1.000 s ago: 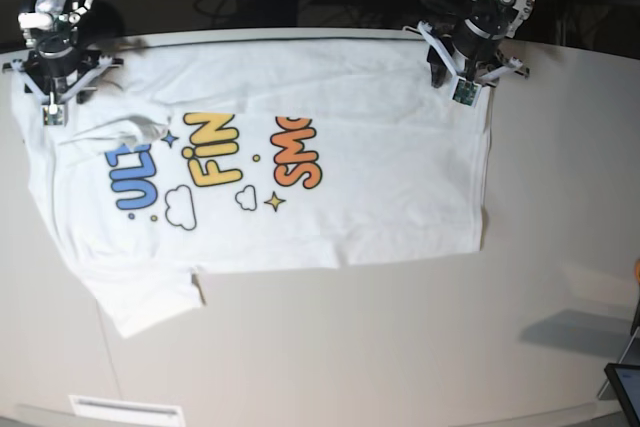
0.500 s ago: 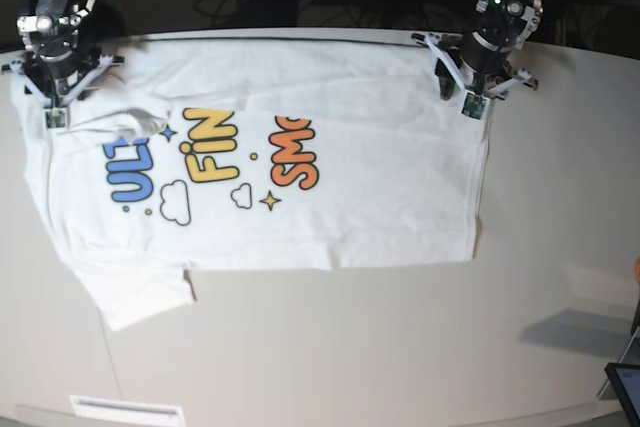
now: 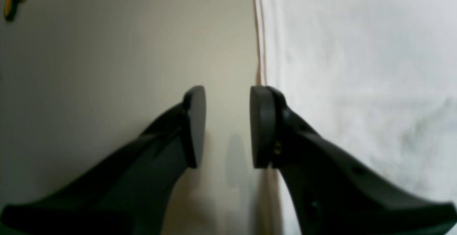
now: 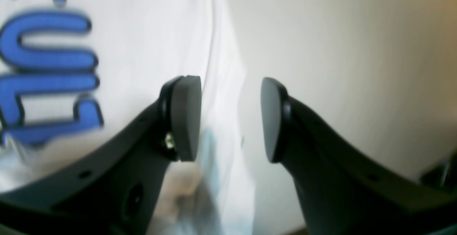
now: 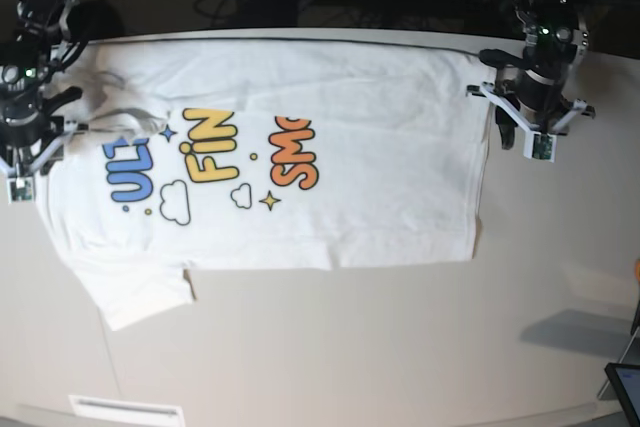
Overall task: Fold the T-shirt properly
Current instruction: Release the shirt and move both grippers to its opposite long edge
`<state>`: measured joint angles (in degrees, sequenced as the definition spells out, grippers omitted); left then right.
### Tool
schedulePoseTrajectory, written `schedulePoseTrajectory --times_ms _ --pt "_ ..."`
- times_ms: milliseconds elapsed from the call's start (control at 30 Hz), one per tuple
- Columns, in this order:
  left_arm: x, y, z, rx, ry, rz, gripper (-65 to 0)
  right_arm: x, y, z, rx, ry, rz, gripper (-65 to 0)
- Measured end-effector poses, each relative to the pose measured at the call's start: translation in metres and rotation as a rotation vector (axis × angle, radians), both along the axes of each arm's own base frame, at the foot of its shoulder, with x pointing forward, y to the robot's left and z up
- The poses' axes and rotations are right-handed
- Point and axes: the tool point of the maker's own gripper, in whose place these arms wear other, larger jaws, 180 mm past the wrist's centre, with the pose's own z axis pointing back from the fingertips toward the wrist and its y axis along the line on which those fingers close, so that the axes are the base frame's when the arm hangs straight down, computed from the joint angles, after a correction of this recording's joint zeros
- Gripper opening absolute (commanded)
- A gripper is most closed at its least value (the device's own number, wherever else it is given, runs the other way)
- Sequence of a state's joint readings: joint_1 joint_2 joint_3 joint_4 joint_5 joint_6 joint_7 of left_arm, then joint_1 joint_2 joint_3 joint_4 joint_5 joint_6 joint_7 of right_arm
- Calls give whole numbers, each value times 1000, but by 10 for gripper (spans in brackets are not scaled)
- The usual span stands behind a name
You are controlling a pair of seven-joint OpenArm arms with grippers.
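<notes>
Left wrist: the left gripper [image 3: 227, 126] is hanging open and empty beside the shirt [image 3: 357, 67] hem. Right wrist: the right gripper [image 4: 230, 117] is gaping empty over the shirt's edge. Base: the shirt is lying half-folded on the table [image 5: 400, 347]; next, gripping both ends.

A pale beige table [image 5: 400, 347] carries the T-shirt [image 5: 380, 197], which lies spread flat across its far half, print side up, one sleeve pointing toward the near left. At the near right corner a dark tablet-like object [image 5: 625, 387] sits partly out of frame.
</notes>
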<state>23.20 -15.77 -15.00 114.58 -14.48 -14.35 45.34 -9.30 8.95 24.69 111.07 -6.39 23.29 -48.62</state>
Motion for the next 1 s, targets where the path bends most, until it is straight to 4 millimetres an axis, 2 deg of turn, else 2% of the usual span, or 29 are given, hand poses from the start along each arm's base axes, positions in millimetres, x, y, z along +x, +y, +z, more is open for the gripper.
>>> schedulePoseTrajectory --times_ms 67,133,267,333,433,533,633,767,1000 --pt "8 20 12 12 7 52 -440 25 4 8 2 -17 65 -382" --pt "19 32 21 24 11 81 -440 39 4 2 7 25 119 -380" --pt "45 35 46 52 -45 40 -440 66 -11 -4 23 81 113 -371" --pt "52 35 53 52 -62 43 -440 80 -14 -3 34 88 166 -341" --pt "58 42 52 50 -41 67 -440 98 -20 -17 87 143 171 -310" --pt "64 43 53 41 -53 66 -440 111 -32 -27 143 173 155 -309" --pt "59 52 36 116 31 80 -440 126 -42 -36 203 178 127 -309" --pt "61 36 27 131 52 32 -440 142 -45 -45 294 190 122 -308" --pt "60 40 24 136 62 41 -440 158 -43 -49 550 131 90 -306"
